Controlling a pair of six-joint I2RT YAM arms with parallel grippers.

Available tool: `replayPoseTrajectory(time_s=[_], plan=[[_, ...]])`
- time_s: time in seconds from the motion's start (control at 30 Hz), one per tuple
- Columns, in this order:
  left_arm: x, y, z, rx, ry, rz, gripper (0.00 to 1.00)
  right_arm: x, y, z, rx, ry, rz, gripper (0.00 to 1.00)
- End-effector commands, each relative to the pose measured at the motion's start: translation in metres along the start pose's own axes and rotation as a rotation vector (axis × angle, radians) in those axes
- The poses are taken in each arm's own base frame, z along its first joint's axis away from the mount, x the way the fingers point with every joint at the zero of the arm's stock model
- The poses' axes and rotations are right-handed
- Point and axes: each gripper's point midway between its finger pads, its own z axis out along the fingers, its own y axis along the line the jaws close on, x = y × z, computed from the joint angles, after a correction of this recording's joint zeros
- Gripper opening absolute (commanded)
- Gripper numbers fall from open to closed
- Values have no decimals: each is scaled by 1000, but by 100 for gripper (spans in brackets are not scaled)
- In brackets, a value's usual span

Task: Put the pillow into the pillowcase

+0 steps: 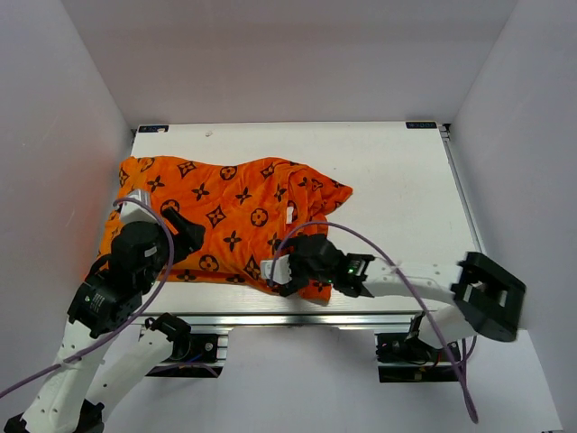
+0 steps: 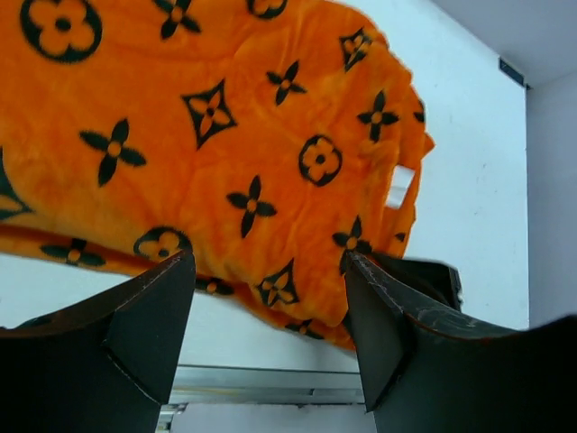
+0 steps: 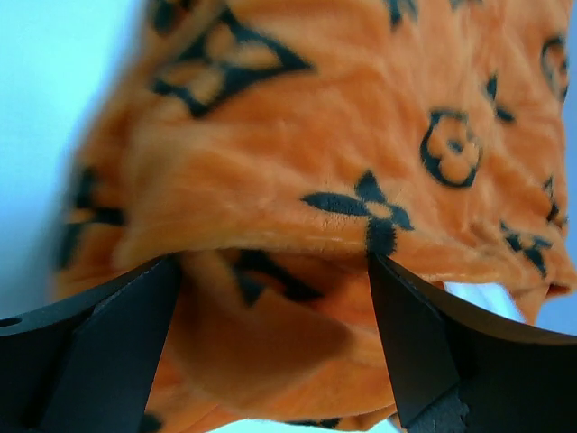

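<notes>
Contents: no cream foam of the pillow shows in any view. The cover lies plump and thick, so I judge the pillow to be inside it, wholly or very nearly.
Cover: the pillowcase (image 1: 225, 216) lies centre-left in the overhead view, flat on the desk (image 1: 397, 180). Its lower edge is close to the rail (image 1: 270, 317) and its right-hand end is rumpled.
Marker: a small white tag (image 1: 290, 215) sits toward that right-hand end.
Right side: the right end effector (image 3: 272, 262) has its fingers wide apart and is gripping nothing. It is at the lower right corner of the cover. In its own view a rolled fold (image 3: 297, 203) crosses just ahead of the gap, with a shadowed hollow beneath.
Unclear item: a pale patch (image 3: 473, 298) shows under the fold at lower right. I cannot tell whether it is foam or label.
Left side: the left end effector (image 2: 268, 262) has its fingers apart with nothing between them. It is at the lower left of the cover, with the cloth edge just beyond.
Step in hand, judged: finishing the open end so the cloth covers the last corner.
Method advised: close the right fingers on the upper cloth layer only, steady the cover's body on the left, and draw along its length, keeping low.
Risk: pinching both layers would drag the whole bundle instead.
</notes>
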Motion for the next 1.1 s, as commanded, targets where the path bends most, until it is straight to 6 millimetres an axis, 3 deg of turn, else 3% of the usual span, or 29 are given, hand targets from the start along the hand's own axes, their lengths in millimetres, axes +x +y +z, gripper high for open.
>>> replayPoseTrajectory(time_s=[0.0, 0.03, 0.07, 0.13, 0.17, 0.2, 0.23, 0.27, 0.33, 0.4, 0.47, 0.57, 0.67, 0.7, 0.73, 0.77, 0.8, 0.87, 0.97, 1.07], plan=[[19, 12, 0, -30, 56, -14, 77, 31, -41, 18, 217, 172, -53, 89], [29, 13, 4, -27, 89, 1, 77, 37, -47, 25, 217, 211, -95, 88], [31, 12, 6, -20, 99, 23, 77, 58, -35, 37, 162, 276, -109, 84], [35, 10, 9, -13, 125, 51, 78, 79, -42, 41, 137, 323, -59, 64], [35, 9, 9, -9, 134, 84, 78, 69, -47, 43, 78, 293, 20, 40], [34, 9, 9, -9, 133, 98, 78, 75, -61, 38, 67, 293, 111, 26], [33, 9, 8, -5, 132, 116, 78, 69, -73, 33, 50, 271, 197, 15], [31, 10, 8, 3, 126, 159, 78, 42, -107, 28, 79, 194, 302, 8], [28, 5, 12, 41, 104, 207, 79, 35, -119, 16, 27, 147, 389, 7], [43, 3, 21, 86, 152, 287, 83, 28, -129, 6, 19, 117, 386, 7], [50, -14, 37, 148, 203, 374, 86, 21, -125, -6, -4, 63, 384, 0], [57, -19, 70, 112, 269, 454, 88, 31, -143, -24, 75, 40, 452, 0], [61, -32, 101, 136, 297, 545, 88, 64, -163, -39, 80, 79, 572, 0], [60, -39, 107, 160, 297, 571, 89, 85, -178, -52, 108, 99, 583, 0], [58, -46, 116, 179, 279, 597, 90, 99, -175, -55, 95, 125, 596, 0], [69, -47, 128, 186, 316, 679, 92, 116, -179, -62, 115, 154, 598, 19], [71, -51, 134, 192, 319, 723, 92, 126, -175, -66, 109, 181, 558, 45], [85, -59, 148, 219, 346, 871, 93, 135, -173, -76, 114, 200, 554, 89], [106, -54, 163, 198, 391, 1048, 94, 136, -188, -113, 151, 115, 612, 89], [128, -54, 169, 242, 398, 1173, 94, 120, -196, -146, 152, 13, 646, 89]])
